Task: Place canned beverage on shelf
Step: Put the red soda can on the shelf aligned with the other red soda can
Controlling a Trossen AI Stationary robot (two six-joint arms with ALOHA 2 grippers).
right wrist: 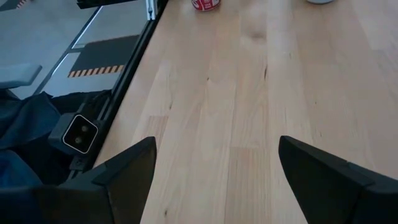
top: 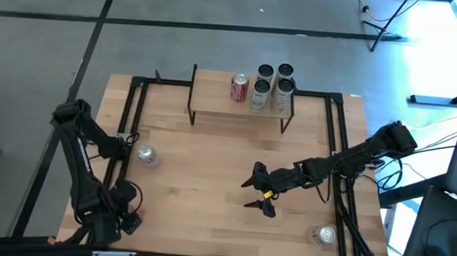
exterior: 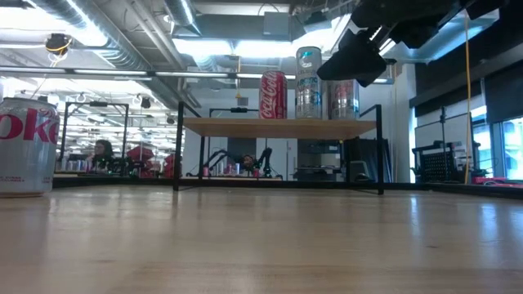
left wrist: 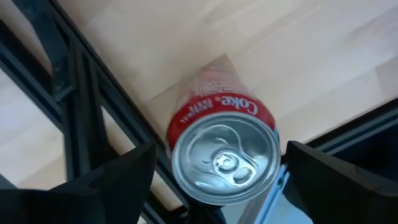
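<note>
- Five cans on shelf [top: 215,91] top: red can [top: 240,88], four silver cans [top: 272,88].
- My right gripper [top: 259,193] spread wide, empty, mid-table.
- My left gripper [left wrist: 214,180] unclenched, above Coke can [top: 147,156].

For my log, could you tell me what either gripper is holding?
Nothing: the right gripper and the left gripper are both open, the latter above a Coke can.
</note>
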